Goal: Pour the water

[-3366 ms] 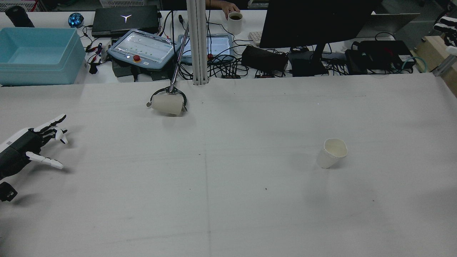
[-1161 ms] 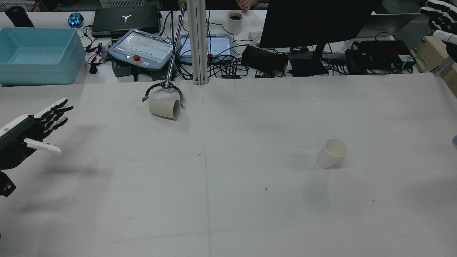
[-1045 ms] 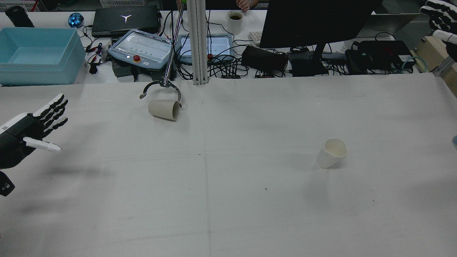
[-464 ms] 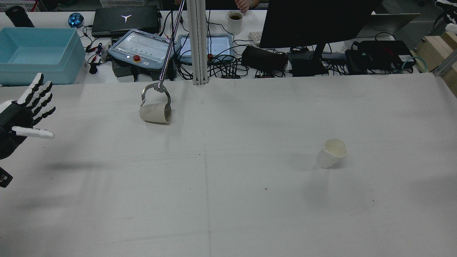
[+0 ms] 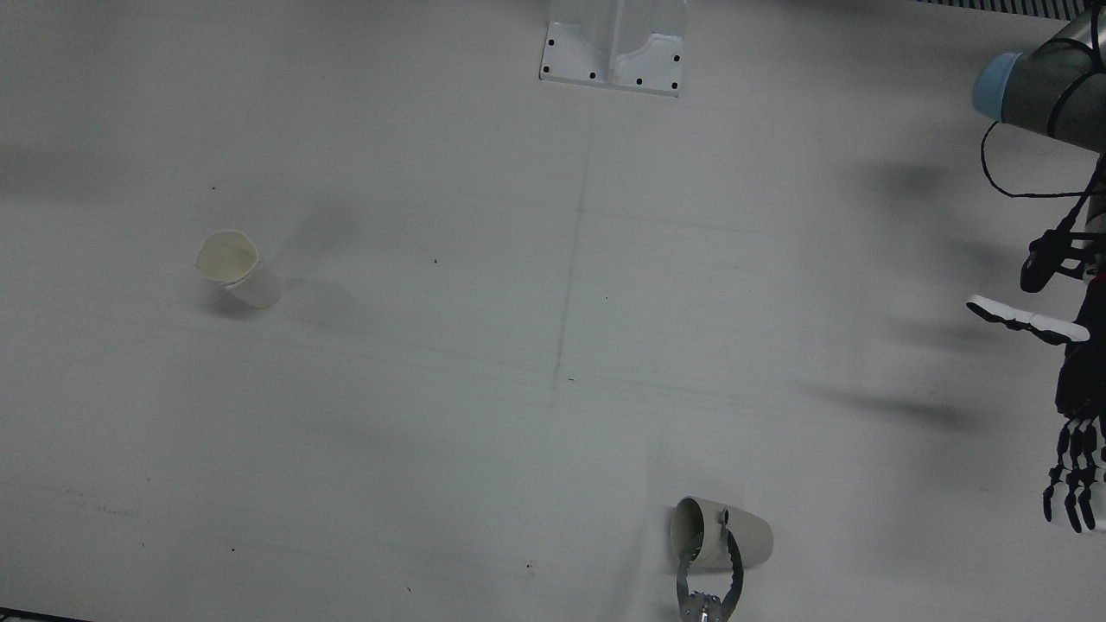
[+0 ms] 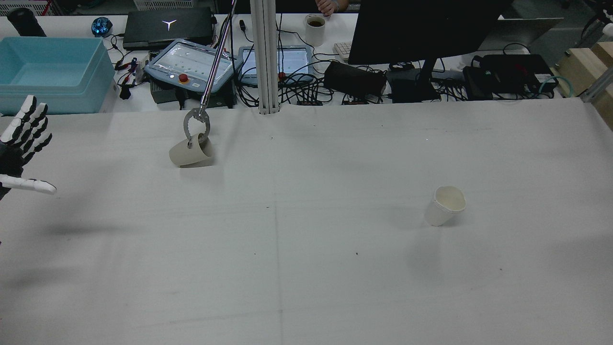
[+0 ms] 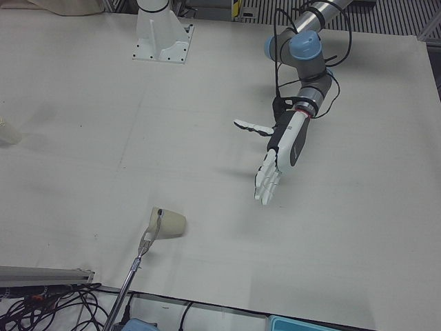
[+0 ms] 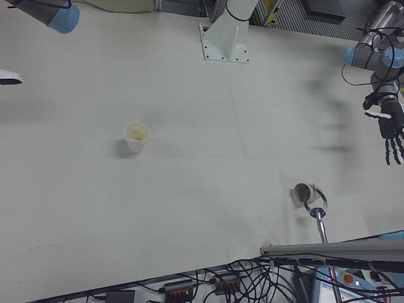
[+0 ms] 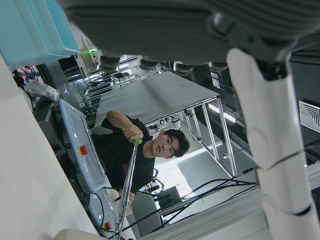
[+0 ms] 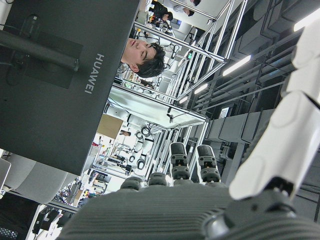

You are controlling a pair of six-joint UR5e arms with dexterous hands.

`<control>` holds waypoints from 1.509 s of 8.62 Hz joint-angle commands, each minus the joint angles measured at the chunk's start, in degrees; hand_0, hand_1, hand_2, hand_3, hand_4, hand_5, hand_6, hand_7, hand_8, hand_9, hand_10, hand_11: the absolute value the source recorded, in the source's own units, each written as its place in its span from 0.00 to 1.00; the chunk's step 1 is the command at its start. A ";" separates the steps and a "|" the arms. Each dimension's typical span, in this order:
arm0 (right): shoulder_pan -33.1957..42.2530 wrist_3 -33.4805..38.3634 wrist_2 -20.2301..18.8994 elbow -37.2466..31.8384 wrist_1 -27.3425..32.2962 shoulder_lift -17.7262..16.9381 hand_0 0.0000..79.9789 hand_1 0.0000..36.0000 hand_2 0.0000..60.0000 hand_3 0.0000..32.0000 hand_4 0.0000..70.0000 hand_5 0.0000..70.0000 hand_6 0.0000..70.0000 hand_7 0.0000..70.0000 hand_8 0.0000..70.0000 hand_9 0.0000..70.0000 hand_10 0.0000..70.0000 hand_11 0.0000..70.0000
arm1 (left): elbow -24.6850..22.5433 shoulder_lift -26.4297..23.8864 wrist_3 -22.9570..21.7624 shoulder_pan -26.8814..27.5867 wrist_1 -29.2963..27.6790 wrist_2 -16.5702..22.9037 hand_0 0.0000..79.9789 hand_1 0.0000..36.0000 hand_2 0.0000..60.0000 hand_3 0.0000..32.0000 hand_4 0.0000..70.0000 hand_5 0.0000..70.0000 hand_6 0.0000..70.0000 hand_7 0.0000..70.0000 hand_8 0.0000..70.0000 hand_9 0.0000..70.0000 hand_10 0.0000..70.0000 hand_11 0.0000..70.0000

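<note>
Overall, white table (image 6: 335, 287); cluttered bench (image 6: 335, 81)

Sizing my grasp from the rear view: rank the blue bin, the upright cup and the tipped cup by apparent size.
1. Blue bin, clearly largest.
2-3. Upright cup and tipped cup look alike; the tipped one lies farther from the camera and the grabber partly covers it, so no ranking between them.

The white table (image 6: 306, 268) lies bare between the upright white paper cup (image 6: 445, 206) and the tipped beige paper cup (image 6: 190, 152). A metal reacher claw (image 6: 195, 125) clamps the tipped cup's mouth, its pole blocking the far side. The left hand (image 7: 279, 152), fingers spread, hangs well apart from it.
</note>
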 commanded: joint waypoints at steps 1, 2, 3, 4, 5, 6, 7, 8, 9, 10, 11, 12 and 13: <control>-0.50 0.15 0.23 0.02 -0.17 0.21 0.56 0.30 0.20 0.00 0.02 0.28 0.11 0.30 0.01 0.05 0.00 0.02 | 1.79 4.25 3.77 -0.63 -9.80 0.55 0.68 0.47 0.00 0.35 0.03 0.00 0.00 0.09 0.00 0.00 0.02 0.06; -0.50 0.50 0.24 0.28 -0.17 0.30 0.56 0.30 0.19 0.00 0.02 0.29 0.11 0.30 0.01 0.05 0.00 0.02 | 1.70 5.64 3.24 -0.47 -9.89 0.55 0.68 0.47 0.00 0.24 0.06 0.00 0.00 0.12 0.00 0.02 0.01 0.05; -0.15 0.59 0.24 0.29 -0.17 0.04 0.56 0.30 0.20 0.00 0.02 0.29 0.11 0.31 0.01 0.05 0.00 0.02 | 2.74 5.05 3.58 0.23 -9.89 0.64 0.68 0.48 0.00 0.35 0.01 0.00 0.00 0.11 0.00 0.02 0.01 0.05; -0.15 0.68 0.24 0.20 -0.09 -0.14 0.56 0.30 0.20 0.00 0.02 0.29 0.12 0.31 0.01 0.05 0.01 0.02 | 5.28 2.52 3.93 0.67 -9.89 0.73 0.67 0.49 0.00 0.41 0.00 0.00 0.00 0.11 0.00 0.02 0.01 0.04; -0.15 0.59 0.24 0.20 -0.17 -0.14 0.56 0.30 0.20 0.00 0.02 0.30 0.12 0.32 0.01 0.06 0.01 0.03 | 7.04 0.84 3.76 0.77 -9.80 2.03 0.68 0.50 0.00 0.46 0.00 0.00 0.00 0.11 0.00 0.03 0.00 0.04; -0.41 0.59 0.32 0.02 -0.17 -0.05 0.56 0.30 0.20 0.00 0.02 0.30 0.12 0.32 0.01 0.06 0.01 0.03 | 6.80 1.09 3.41 0.42 -9.63 3.52 0.68 0.51 0.00 0.49 0.00 0.00 0.00 0.12 0.00 0.03 0.00 0.04; -0.50 0.59 0.32 -0.33 -0.09 0.38 0.56 0.30 0.20 0.00 0.02 0.29 0.12 0.33 0.02 0.06 0.01 0.03 | 6.62 1.52 2.80 -0.02 -9.63 3.63 0.69 0.52 0.00 0.49 0.00 0.00 0.00 0.12 0.00 0.03 0.00 0.04; -0.50 0.59 0.32 -0.33 -0.09 0.39 0.56 0.30 0.20 0.00 0.02 0.30 0.12 0.33 0.02 0.07 0.01 0.03 | 6.71 1.96 1.40 -0.02 -8.84 3.54 0.68 0.52 0.00 0.51 0.00 0.00 0.00 0.12 0.00 0.03 0.00 0.04; -0.32 0.68 0.24 0.19 0.00 0.39 0.56 0.30 0.20 0.00 0.02 0.29 0.12 0.32 0.01 0.06 0.01 0.03 | 6.53 1.97 1.30 -0.02 -8.40 3.63 0.69 0.53 0.00 0.51 0.00 0.00 0.00 0.12 0.00 0.03 0.01 0.04; 0.11 0.77 0.15 4.20 -0.17 0.04 0.56 0.30 0.19 0.00 0.00 0.29 0.11 0.31 0.01 0.05 0.00 0.02 | 6.44 1.97 1.30 -0.02 -7.96 3.80 0.70 0.55 0.00 0.55 0.00 0.00 0.00 0.13 0.00 0.03 0.01 0.04; -0.06 -0.19 0.24 6.59 -0.26 -1.88 0.55 0.30 0.21 0.00 0.00 0.27 0.11 0.31 0.01 0.04 0.01 0.03 | 6.36 1.97 1.21 -0.02 -7.78 3.80 0.71 0.55 0.00 0.56 0.00 0.00 0.00 0.13 0.00 0.03 0.00 0.04; -0.84 -2.37 1.45 6.61 0.26 -3.81 0.55 0.30 0.20 0.01 0.00 0.22 0.09 0.25 0.00 0.03 0.01 0.03 | 6.27 1.97 1.21 -0.02 -7.78 3.63 0.71 0.55 0.00 0.56 0.00 0.00 0.00 0.12 0.00 0.03 0.01 0.04; -2.68 -3.09 2.25 6.61 0.35 -5.23 0.55 0.30 0.19 0.04 0.00 0.15 0.06 0.18 0.00 0.02 0.01 0.03 | 6.36 1.97 1.21 0.06 -7.78 3.63 0.71 0.56 0.00 0.55 0.00 0.00 0.00 0.13 0.00 0.03 0.01 0.05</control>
